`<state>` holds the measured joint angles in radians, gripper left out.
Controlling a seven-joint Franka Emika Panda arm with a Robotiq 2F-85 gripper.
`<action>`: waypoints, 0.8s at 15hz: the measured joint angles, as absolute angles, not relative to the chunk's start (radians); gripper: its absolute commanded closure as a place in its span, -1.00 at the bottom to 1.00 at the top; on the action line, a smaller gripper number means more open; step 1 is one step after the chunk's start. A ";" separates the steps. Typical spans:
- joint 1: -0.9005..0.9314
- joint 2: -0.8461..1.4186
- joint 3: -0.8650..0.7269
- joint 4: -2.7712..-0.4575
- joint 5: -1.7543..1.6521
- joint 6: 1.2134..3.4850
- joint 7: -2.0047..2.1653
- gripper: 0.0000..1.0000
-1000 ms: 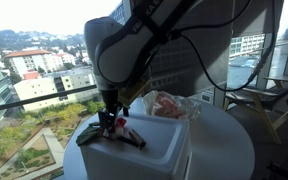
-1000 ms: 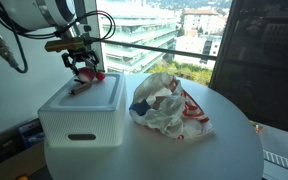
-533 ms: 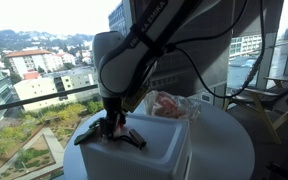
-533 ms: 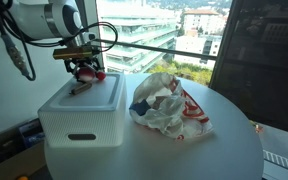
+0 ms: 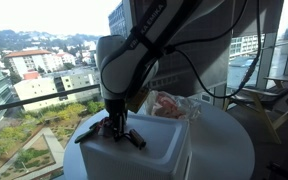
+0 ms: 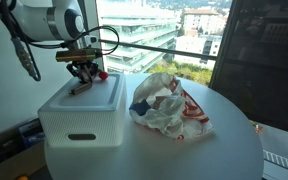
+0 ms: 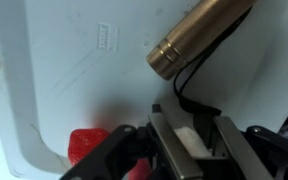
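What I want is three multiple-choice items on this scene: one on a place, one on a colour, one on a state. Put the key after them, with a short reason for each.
1. Where does the small red thing lie?
A. on the floor
B. on top of the box
C. on a chair

2. What colour is the box?
A. black
B. green
C. white

3. How is the plastic bag?
A. crumpled in a heap on the table
B. folded flat
C. hung on a hook

Key:
1 B: the red shows against the box's top in the wrist view and in an exterior view.
2 C: its top and sides are white in both exterior views.
3 A: it lies bunched up beside the box.
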<state>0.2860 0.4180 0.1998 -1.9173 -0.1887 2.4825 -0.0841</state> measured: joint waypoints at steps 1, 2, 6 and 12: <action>0.286 0.416 0.202 -1.919 -0.186 2.482 -0.088 0.25; 0.285 0.415 0.203 -1.920 -0.184 2.482 -0.093 0.07; 0.283 0.415 0.203 -1.921 -0.183 2.483 -0.095 -0.36; 0.280 0.411 0.209 -1.939 -0.178 2.481 -0.073 -1.00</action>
